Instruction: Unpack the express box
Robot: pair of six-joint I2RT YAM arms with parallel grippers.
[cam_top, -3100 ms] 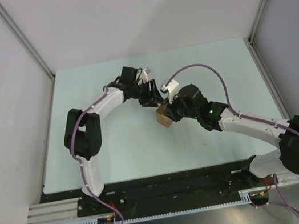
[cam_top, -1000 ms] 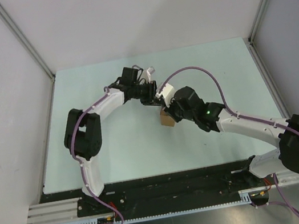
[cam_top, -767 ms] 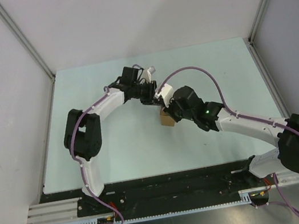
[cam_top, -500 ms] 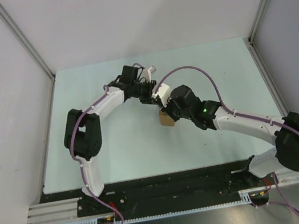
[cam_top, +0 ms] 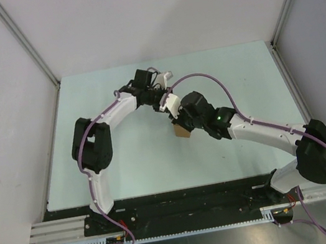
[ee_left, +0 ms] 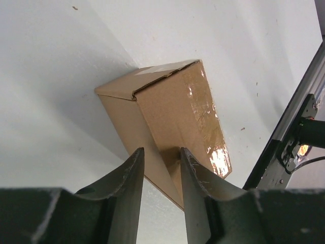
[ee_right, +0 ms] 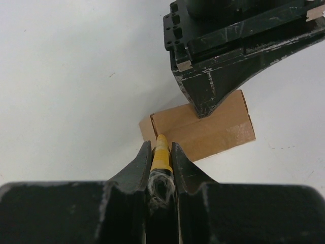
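While your left pincer (ee_left: 161,153) pinches an edge of the express box (ee_right: 203,127) to steady it on the desk (cam_top: 125,160), your right pincer (ee_right: 161,146) grips the cutter knife (ee_right: 161,156), tip at its top seam, likely to slit it.

Brown express box (ee_left: 167,119), flaps closed, glossy tape.

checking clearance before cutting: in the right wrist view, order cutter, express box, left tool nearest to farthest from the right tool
1. yellow cutter, clamped in the right tool
2. express box, just ahead of it
3. left tool, at the box's far edge
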